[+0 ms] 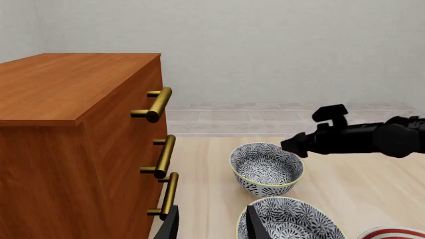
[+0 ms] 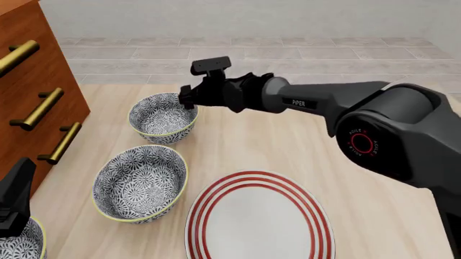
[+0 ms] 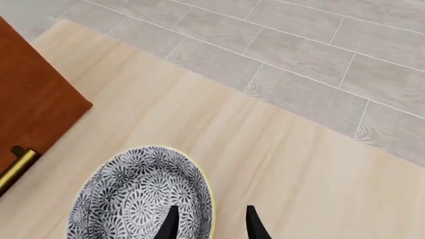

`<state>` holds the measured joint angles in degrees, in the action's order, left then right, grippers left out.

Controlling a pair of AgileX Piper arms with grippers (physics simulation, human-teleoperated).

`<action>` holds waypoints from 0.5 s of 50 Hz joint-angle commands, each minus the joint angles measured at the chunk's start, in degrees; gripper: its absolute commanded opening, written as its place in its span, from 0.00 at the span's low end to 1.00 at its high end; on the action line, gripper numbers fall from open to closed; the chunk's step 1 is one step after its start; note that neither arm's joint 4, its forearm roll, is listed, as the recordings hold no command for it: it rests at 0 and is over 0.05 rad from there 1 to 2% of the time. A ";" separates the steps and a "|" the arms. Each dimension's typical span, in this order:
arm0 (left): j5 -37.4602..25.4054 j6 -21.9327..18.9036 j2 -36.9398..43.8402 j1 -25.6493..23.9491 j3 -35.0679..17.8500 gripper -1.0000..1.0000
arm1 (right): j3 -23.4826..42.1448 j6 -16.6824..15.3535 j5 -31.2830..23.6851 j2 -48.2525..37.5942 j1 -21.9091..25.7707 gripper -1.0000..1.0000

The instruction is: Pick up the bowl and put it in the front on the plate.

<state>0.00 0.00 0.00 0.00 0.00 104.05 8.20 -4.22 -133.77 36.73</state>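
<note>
**Right gripper over far bowl's rim**

Right gripper (image 3: 209,224): fingers being held parted, nothing between them; the yellow-green rim of the bowl (image 2: 163,117) is being straddled on its right side, one finger inside, one outside; contact cannot be told. Bowl: being kept on the table (image 2: 238,145), farthest of three, well beyond the plate (image 2: 259,218). Left gripper (image 1: 211,226): parted, empty, farther off.

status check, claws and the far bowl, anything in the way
Right claw open, straddling far bowl rim, not lifted. Left claw open, idle over near bowl. Plate bare, path clear.
</note>
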 commanded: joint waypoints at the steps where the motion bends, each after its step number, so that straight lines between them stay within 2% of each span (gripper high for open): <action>1: 0.00 0.00 0.00 0.00 0.00 1.00 | 1.45 0.13 -0.39 -1.78 -0.03 1.00; 25: 0.00 0.00 0.00 0.00 0.00 1.00 | 5.53 0.56 -1.72 -5.90 0.11 1.00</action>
<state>0.00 0.00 0.00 0.00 0.00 107.88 8.59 -5.41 -138.04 36.82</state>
